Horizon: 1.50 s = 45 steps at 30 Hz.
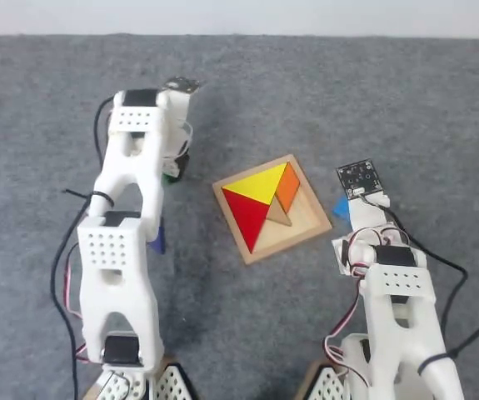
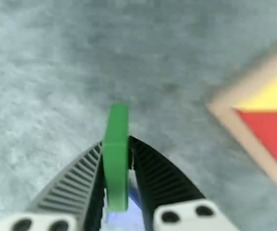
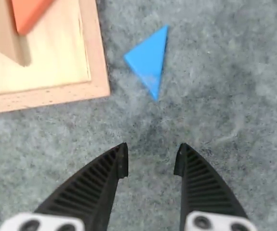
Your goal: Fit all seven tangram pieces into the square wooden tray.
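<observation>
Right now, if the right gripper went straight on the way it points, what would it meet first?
Either the carpet or the blue triangle lying on it ahead of the right gripper; depth is unclear, so I can't tell which comes first.

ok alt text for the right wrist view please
The right arm's jaws stand open above grey carpet, near a blue triangle that lies just outside the wooden tray. An orange piece sits inside the tray.

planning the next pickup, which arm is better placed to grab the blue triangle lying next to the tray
Right. The right hand is open over the carpet, with the blue triangle close in front of it, beside the tray. The left hand is shut on a green piece.
</observation>
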Each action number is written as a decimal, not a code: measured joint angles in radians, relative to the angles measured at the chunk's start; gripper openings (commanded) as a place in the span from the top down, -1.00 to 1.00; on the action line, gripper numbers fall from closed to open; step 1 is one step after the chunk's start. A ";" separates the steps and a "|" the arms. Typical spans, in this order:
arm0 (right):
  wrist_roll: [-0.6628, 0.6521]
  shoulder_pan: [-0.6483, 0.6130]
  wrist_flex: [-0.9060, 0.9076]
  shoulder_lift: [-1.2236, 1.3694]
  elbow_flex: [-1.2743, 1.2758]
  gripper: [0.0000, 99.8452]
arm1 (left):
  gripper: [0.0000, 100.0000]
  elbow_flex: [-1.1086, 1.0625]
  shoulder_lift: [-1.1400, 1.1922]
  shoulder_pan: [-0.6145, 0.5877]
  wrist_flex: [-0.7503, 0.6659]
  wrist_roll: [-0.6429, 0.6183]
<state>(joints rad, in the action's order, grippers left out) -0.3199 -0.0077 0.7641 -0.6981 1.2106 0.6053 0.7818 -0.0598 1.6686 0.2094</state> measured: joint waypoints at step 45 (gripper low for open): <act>0.000 0.158 0.000 -0.002 0.000 0.65 | 0.71 -0.508 -0.338 0.663 -0.216 -0.141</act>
<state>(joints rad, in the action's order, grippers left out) -0.3199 0.1504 0.7641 -0.6997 1.2106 0.0974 0.4442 0.6030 1.4523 0.0683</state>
